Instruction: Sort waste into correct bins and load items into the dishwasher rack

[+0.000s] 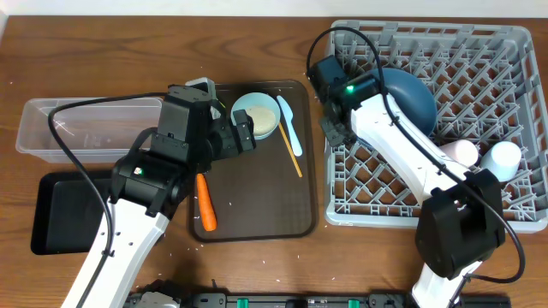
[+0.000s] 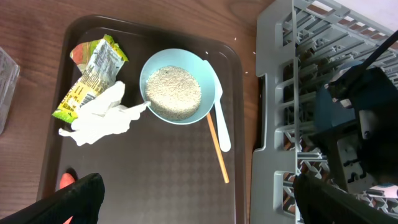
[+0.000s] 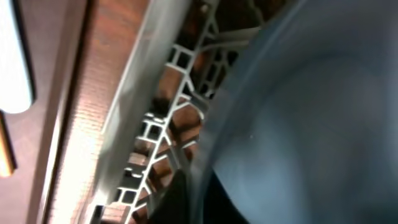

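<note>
My right gripper (image 1: 336, 128) (image 3: 196, 196) is shut on the rim of the dark blue plate (image 1: 413, 98) (image 3: 311, 112), which stands tilted inside the grey dishwasher rack (image 1: 514, 51) (image 3: 161, 124). A pink cup (image 1: 458, 152) and a light blue cup (image 1: 503, 158) lie in the rack. My left gripper (image 1: 231, 141) (image 2: 199, 208) hangs open over the brown tray (image 2: 155, 174). On that tray are the bowl (image 2: 179, 87) of crumbs, light blue utensil (image 2: 221, 121), chopsticks (image 2: 217, 149), white tissue (image 2: 102, 115), wrapper (image 2: 90, 78) and carrot (image 1: 205, 203).
The clear box (image 1: 51, 128) stands at the far left, with the black tray (image 1: 64, 214) in front of it. My left arm covers the tissue and wrapper in the overhead view. The rack wall (image 2: 273, 93) sits right beside the brown tray.
</note>
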